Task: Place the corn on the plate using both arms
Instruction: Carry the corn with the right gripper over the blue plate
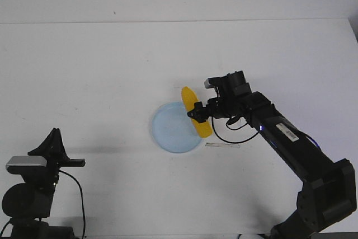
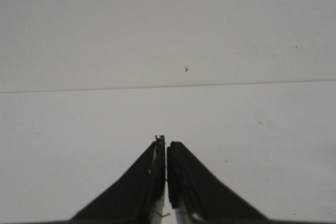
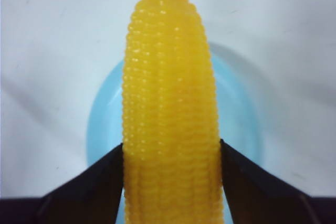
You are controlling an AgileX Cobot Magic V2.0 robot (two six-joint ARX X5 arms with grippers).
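Here we see the right gripper point(image 1: 198, 112) squeezing the bright yellow corn cob point(image 1: 196, 118) above the round pale-blue plate point(image 1: 168, 132); the left gripper point(image 2: 166, 153) is closed on nothing, and a thin white strip point(image 1: 222, 145) lies just beside the plate.

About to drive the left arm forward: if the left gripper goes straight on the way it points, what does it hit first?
Nothing visible: the left gripper, shut and empty, points over bare white table. Depth unclear.

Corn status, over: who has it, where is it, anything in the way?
Right gripper shut on corn, over the plate, right rim side. Left gripper shut, empty, parked near left. Thin white strip on table beside plate, not blocking.
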